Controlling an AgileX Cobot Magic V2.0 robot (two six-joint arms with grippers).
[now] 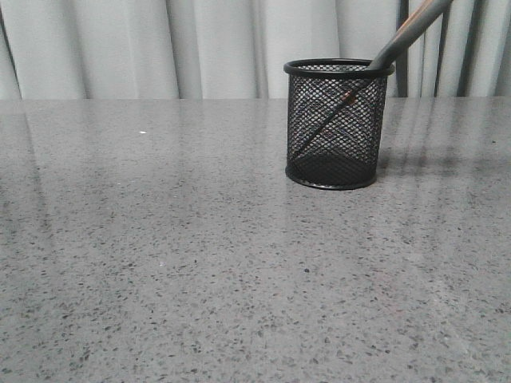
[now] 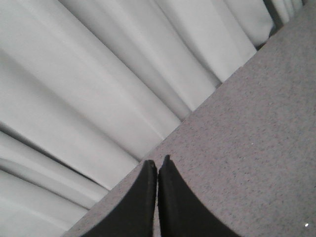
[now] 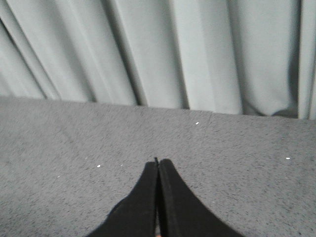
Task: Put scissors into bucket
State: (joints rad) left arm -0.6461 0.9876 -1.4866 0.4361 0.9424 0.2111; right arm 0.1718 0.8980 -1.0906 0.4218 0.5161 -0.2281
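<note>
The black wire-mesh bucket (image 1: 297,120) stands upright on the grey table, right of the middle in the front view. The scissors (image 1: 409,30) stand slanted inside it. Their grey handle sticks out over the rim toward the upper right, and the slim blades show through the mesh, running down to the base. My left gripper (image 2: 157,162) is shut and empty over the table near the curtain. My right gripper (image 3: 158,160) is shut and empty over bare table. Neither gripper shows in the front view, and neither wrist view shows the bucket or the scissors.
The speckled grey table (image 1: 160,255) stretches across the front view. A pale pleated curtain (image 1: 200,48) hangs behind its far edge; it also shows in the left wrist view (image 2: 98,74) and the right wrist view (image 3: 158,49).
</note>
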